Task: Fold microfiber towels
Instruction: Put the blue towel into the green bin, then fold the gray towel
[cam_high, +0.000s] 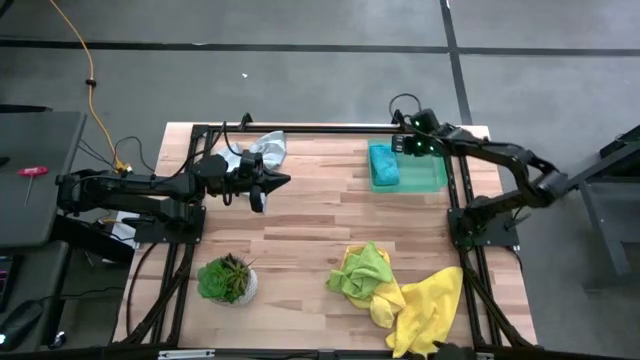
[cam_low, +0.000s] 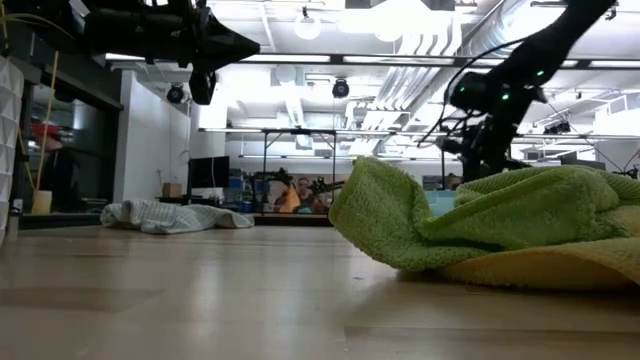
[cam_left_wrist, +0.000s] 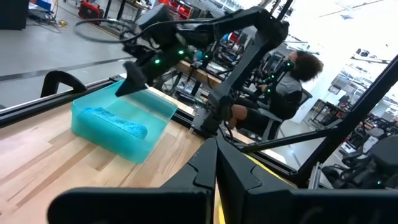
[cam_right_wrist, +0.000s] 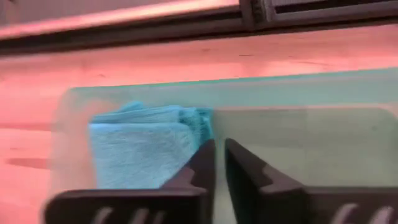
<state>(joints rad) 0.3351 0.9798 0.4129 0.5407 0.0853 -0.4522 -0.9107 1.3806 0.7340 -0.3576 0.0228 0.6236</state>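
A folded teal towel (cam_high: 384, 168) lies in the green tray (cam_high: 425, 175) at the table's far right. My right gripper (cam_high: 398, 148) hangs shut just above the tray's far rim, clear of the teal towel (cam_right_wrist: 143, 152), with nothing between its fingers (cam_right_wrist: 202, 165). My left gripper (cam_high: 278, 182) is shut and points level toward the right, in the air over the table's left half. A grey-white towel (cam_high: 268, 148) lies crumpled at the far left. A lime green towel (cam_high: 362, 270) lies bunched on one end of a yellow towel (cam_high: 425, 305) near the front right.
A small potted plant (cam_high: 228, 280) stands near the front left. A black frame rail (cam_high: 330, 130) runs along the far edge, with uprights at the right side (cam_high: 462, 215). Bare wood lies in the table's middle (cam_high: 320, 215). People sit in the room beyond (cam_left_wrist: 292, 81).
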